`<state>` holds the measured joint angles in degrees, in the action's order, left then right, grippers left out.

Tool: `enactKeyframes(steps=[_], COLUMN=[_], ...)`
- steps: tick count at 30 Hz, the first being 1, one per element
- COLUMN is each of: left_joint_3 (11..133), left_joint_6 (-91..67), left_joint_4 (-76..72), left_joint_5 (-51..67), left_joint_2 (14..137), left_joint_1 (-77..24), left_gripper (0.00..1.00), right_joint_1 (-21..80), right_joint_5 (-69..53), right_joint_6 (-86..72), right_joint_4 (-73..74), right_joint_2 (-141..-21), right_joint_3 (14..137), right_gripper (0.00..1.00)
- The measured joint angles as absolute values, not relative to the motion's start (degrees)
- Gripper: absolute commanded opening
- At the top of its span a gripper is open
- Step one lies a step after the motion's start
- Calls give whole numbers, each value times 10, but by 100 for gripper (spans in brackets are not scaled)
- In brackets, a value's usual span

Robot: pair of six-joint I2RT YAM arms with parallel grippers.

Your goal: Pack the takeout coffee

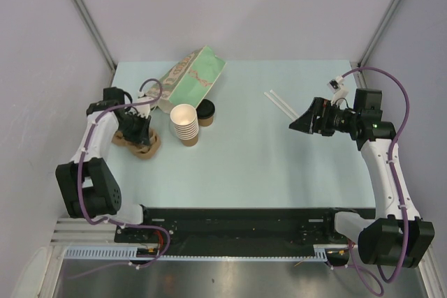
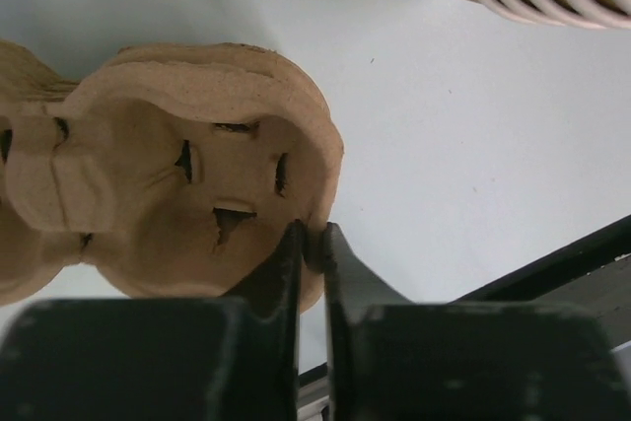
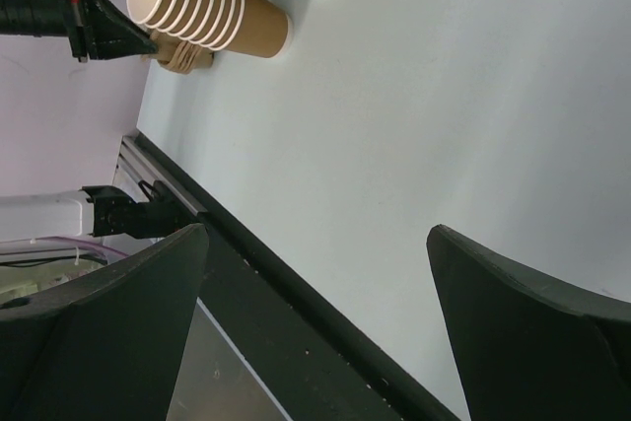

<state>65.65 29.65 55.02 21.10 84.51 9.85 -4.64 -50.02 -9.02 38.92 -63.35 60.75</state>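
Left gripper [image 2: 314,236] jaws pinch narrow on the rough, lobed rim of the moulded-pulp carrier [image 2: 177,175]; right gripper [image 3: 314,244] gapes wide. The takeout coffee [image 1: 205,112], smooth kraft cup under a round black lid, stands just beside the ribbed cup stack [image 1: 185,125]

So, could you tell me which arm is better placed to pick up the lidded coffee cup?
Right, probably. The right gripper is open and empty, while the left gripper is pinching the rim of the cup carrier. The lidded cup stands left of centre, though, beside the cup stack.
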Motion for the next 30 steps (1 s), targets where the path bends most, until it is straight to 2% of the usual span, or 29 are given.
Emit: enactKeyframes(steps=[1, 12, 16, 24, 30], left_joint_3=[662, 821, 888, 944, 860], left_joint_6=[297, 296, 299, 365, 451], left_joint_4=[556, 634, 645, 653, 648], left_joint_5=[210, 201, 195, 202, 211], left_joint_2=[842, 749, 710, 631, 599], left_joint_1=[98, 96, 65, -187, -378], left_gripper=[0, 0, 0, 0, 0], right_joint_1=[-46, -46, -46, -49, -56], right_joint_5=[-500, -505, -505, -509, -509], right_joint_6=[-90, -99, -103, -105, -105], right_joint_4=[389, 383, 382, 379, 379], right_joint_2=[-634, -634, -634, -633, -633], right_joint_3=[608, 608, 608, 608, 608], right_gripper=[100, 100, 100, 100, 100])
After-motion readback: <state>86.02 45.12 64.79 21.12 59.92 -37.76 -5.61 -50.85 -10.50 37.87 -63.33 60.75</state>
